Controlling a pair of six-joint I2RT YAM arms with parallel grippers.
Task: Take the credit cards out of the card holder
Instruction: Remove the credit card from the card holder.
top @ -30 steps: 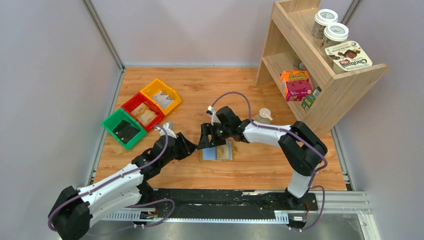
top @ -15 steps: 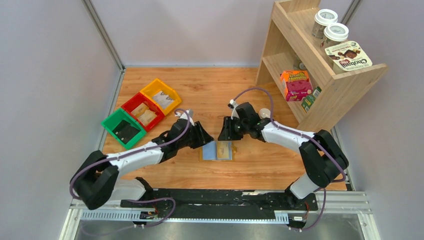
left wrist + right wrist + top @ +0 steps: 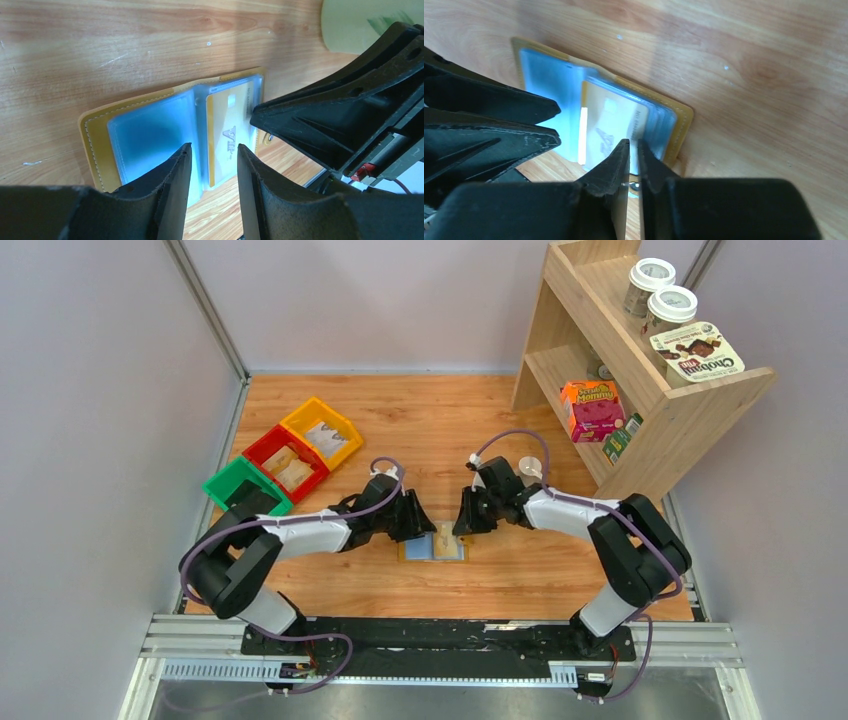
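Card holder (image 3: 433,545) lies open and flat near the middle of the table (image 3: 520,575), between the two grippers. Its cover is mustard and leather-like, with a stitched edge and rounded corners. Inside are glossy, clear, blue-tinted sleeves.

One credit card (image 3: 227,132), cream with dark lettering, sits tucked in the half nearer the right gripper (image 3: 633,145). That gripper's fingers are pressed almost together, with the tip at the sleeve; contact uncertain.

Left gripper (image 3: 212,150) hangs over the fold, its fingers slightly spread and gripping nothing.

Table is pale wood-grain plank, lightly scuffed. Walls (image 3: 100,390) are plain grey panels. Green, red and yellow plastic bins (image 3: 258,450) sit far left; a plywood shelf (image 3: 690,410) stands far right.
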